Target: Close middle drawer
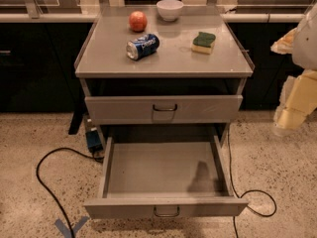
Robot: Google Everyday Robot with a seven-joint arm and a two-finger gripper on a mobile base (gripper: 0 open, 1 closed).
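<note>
- Middle drawer [119,208] pulled far out, low in front of the counter [163,66], small wire loop handle [167,211] at centre of its plain front
- Taller drawer [208,108] pushed in, directly under the counter
- Gripper [290,115] to the right of the counter, above its top, touching nothing; released or clenched, cannot tell
- On the counter: white bowl [169,9] at back, red fruit [137,21], blue can [142,46] lying on its side, green sponge [203,42]

The gripper [291,117] sits right of the open middle drawer [158,170]
</note>
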